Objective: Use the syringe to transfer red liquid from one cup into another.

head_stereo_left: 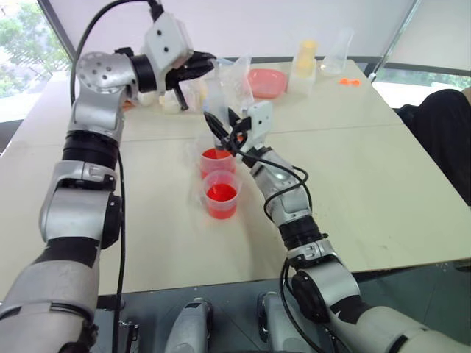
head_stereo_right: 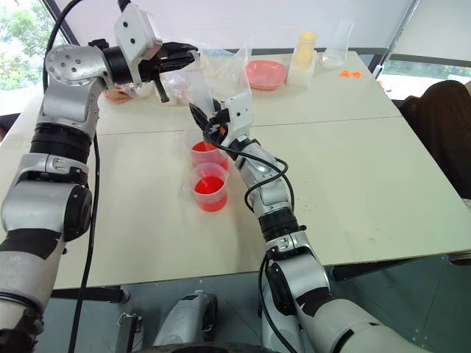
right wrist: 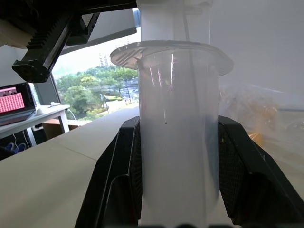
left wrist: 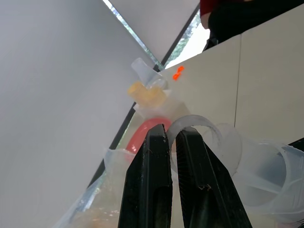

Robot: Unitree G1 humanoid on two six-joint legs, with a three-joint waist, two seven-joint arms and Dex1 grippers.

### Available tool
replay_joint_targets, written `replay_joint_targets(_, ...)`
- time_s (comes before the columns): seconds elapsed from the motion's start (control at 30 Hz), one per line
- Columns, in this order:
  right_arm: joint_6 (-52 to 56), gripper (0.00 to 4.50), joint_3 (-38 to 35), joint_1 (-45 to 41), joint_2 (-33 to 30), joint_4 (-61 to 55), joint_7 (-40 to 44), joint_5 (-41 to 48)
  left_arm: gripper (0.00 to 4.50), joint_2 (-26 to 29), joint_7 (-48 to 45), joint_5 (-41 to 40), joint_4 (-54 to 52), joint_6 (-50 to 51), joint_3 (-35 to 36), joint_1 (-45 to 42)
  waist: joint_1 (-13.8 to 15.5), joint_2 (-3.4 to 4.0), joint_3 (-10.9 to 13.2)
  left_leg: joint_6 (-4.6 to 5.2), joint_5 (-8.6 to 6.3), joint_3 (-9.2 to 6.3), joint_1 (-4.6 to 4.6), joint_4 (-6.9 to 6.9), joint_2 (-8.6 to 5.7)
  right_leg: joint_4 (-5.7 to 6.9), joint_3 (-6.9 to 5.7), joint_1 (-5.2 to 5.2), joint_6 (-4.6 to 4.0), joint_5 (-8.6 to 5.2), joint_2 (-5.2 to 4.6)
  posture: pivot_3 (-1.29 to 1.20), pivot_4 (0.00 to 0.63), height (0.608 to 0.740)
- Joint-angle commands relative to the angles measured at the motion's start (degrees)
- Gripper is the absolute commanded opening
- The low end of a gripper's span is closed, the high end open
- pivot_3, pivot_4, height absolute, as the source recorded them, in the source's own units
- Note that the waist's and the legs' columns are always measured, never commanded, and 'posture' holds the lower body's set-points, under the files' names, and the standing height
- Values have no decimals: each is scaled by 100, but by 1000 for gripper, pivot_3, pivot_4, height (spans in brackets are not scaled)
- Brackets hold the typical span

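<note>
Heads up: your right gripper (right wrist: 178, 185) has its fingers clamped on the syringe (right wrist: 176, 128) barrel, standing upright over the far cup (head_stereo_left: 215, 163), tip down, plunger end up. Your left gripper (head_stereo_left: 197, 73) has its fingers pressed together at the plunger top. A crooked pull there could tilt the barrel and knock either cup, spilling red liquid (head_stereo_left: 221, 194) across the table (head_stereo_left: 368, 176).

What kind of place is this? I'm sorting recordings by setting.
Probably an office or lab test room: a plain pale table by big windows, set with two small clear plastic cups of red liquid and a pink dish.
</note>
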Motion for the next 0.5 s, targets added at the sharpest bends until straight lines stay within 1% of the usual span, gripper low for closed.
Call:
replay_joint_targets(0.03, -189, 1469, 393, 48, 165, -63, 408, -74, 33, 247, 408, -88, -99, 46, 356, -437, 0, 0, 0, 0, 0, 0, 0, 0, 0, 0, 0, 0, 0, 0, 0, 0, 150, 740)
replay_joint_targets(0.13, -208, 1469, 379, 20, 160, -94, 393, -67, 33, 260, 296, -184, -224, 271, 381, -335, 0, 0, 0, 0, 0, 0, 0, 0, 0, 1, 0, 0, 0, 0, 0, 0, 150, 740)
replay_joint_targets(0.2, -199, 1469, 279, -135, 117, -172, 321, -24, 33, 311, -83, -448, -583, 792, 402, -68, -4, 0, 0, 0, 0, 0, 0, 0, 0, 2, 0, 0, 0, 0, 0, 0, 150, 740)
replay_joint_targets(0.23, -190, 1469, 230, -208, 91, -213, 292, -1, 765, 343, -241, -570, -766, 1058, 406, 56, -14, 0, 0, -1, 0, 0, 0, 0, 0, 2, 0, -1, 0, 0, 0, 0, 150, 740)
replay_joint_targets(0.3, -182, 1469, 121, -373, 27, -300, 232, 49, 1444, 422, -351, -734, -1160, 1453, 440, 324, -59, 0, 0, -1, 0, -2, 0, -1, 2, 4, 7, -7, 0, 0, 2, 0, 150, 740)
replay_joint_targets(0.33, -186, 1469, 82, -437, 5, -332, 213, 66, 2017, 448, -315, -774, -1282, 1586, 479, 407, -75, 0, 0, -1, 1, -5, 0, -2, 2, 8, 8, -9, 0, -1, 3, 0, 150, 740)
replay_joint_targets(0.4, -178, 1469, 38, -513, -22, -387, 195, 98, 3020, 506, -321, -860, -1523, 1823, 531, 549, -88, 0, 0, -7, 4, -18, 0, -2, 5, 12, 7, -10, -1, -1, 5, 0, 150, 740)
replay_joint_targets(0.47, -182, 1469, 15, -576, -36, -457, 182, 120, 3991, 662, -504, -1090, -1909, 2316, 613, 809, -94, 0, 0, -7, 5, -18, 0, -1, 5, 12, 7, -10, -1, -1, 5, 0, 150, 740)
replay_joint_targets(0.5, -185, 1469, 6, -600, -39, -494, 173, 127, 3991, 741, -529, -1220, -2094, 2577, 690, 933, -98, 0, 0, -7, 5, -18, 0, -1, 5, 13, 8, -10, -1, -1, 5, 0, 150, 740)
